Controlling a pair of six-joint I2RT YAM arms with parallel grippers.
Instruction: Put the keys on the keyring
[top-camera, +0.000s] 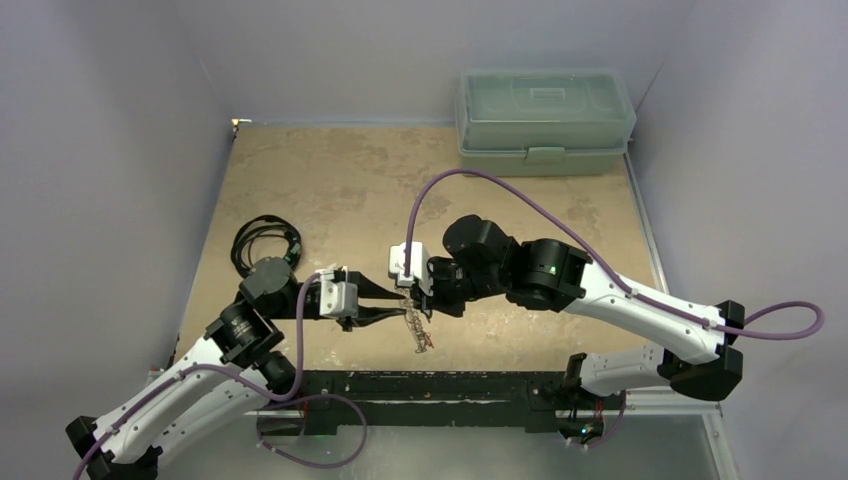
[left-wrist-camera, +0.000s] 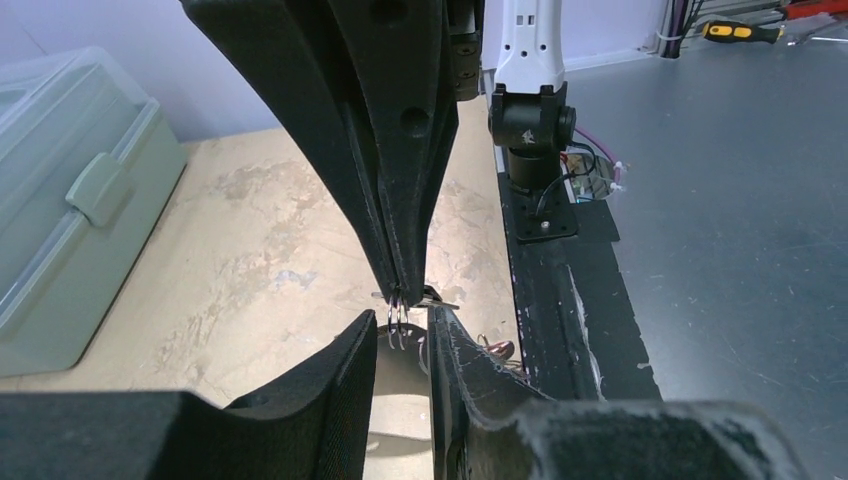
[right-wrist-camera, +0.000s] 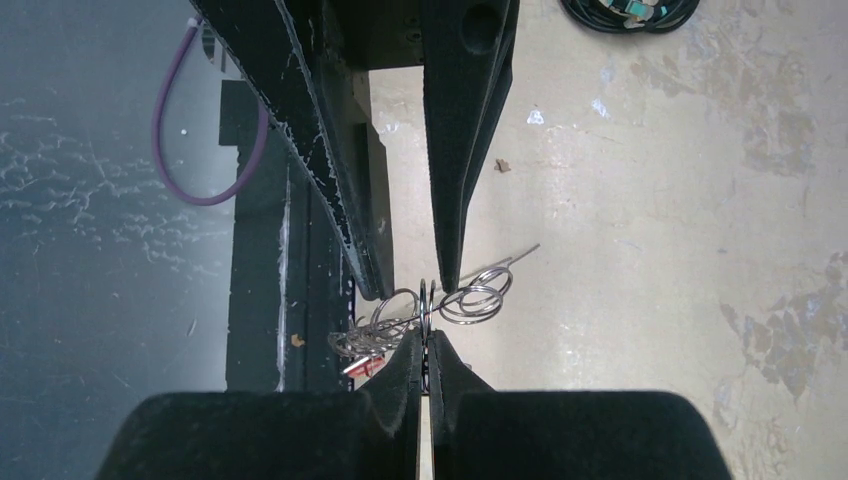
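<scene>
Underway but not finished, by the look. Pinched edge-on in the fully closed right gripper: the keyring, near the front edge of the table. Straddled by the left gripper, partly open, no clear hold on anything. Beside the ring, a small bunch of keys, one red-headed; impossible to tell how many already threaded. Left to do: threading the rest.
</scene>
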